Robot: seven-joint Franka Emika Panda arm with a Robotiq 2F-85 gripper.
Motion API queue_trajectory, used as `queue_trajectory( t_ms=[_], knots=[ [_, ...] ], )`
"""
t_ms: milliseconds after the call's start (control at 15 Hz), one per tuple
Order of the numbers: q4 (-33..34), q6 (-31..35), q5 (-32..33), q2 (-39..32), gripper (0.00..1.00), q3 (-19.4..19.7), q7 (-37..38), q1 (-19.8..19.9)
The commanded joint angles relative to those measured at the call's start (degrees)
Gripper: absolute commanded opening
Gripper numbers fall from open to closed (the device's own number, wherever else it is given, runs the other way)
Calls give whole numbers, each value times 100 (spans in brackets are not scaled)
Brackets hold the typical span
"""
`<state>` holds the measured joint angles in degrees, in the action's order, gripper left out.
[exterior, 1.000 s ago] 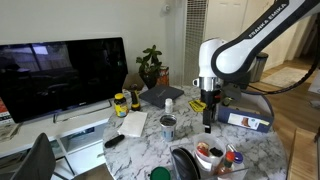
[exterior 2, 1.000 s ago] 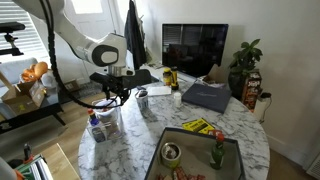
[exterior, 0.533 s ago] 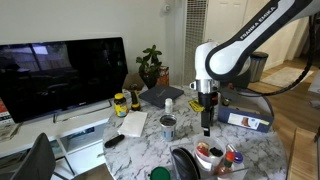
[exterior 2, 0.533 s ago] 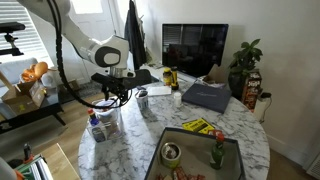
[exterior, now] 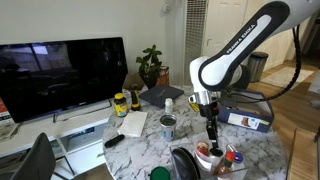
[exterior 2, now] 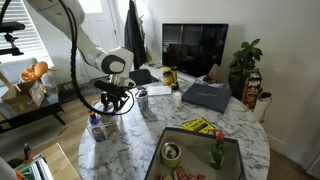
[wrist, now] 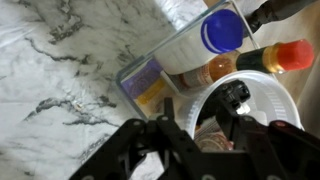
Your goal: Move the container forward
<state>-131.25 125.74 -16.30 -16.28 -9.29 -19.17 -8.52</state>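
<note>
Above marble table [wrist: 60, 90], hovering w/ gripper [wrist: 200, 105] jaws apart right over white tub [wrist: 270, 90] inside clear bin [wrist: 150, 70] of sauce bottles [wrist: 215, 68]; no grip yet, so prob. nothing done, grasp & fwd move both left.

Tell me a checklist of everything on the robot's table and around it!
Surface: marble table, crowded.
Job's things: container, white, upright, inside a clear box.
Clutter: can, jar, clear box holding bottles.
Grippers: gripper open, right over the container.
Cables: black cable looping beside the arm.
Surroundings: TV, plant.
</note>
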Motion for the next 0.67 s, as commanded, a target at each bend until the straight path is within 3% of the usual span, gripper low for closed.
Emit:
queue_trajectory(
  t_ms=[0, 200, 400, 600],
  knots=[
    [153, -255, 48, -116, 18, -108, -40, 141],
    [57, -336, 68, 69, 0, -96, 5, 165],
    [-290, -573, -103, 670, 2, -130, -229, 296],
    [-574, -1222, -334, 1560, 1, -70, -522, 420]
  ],
)
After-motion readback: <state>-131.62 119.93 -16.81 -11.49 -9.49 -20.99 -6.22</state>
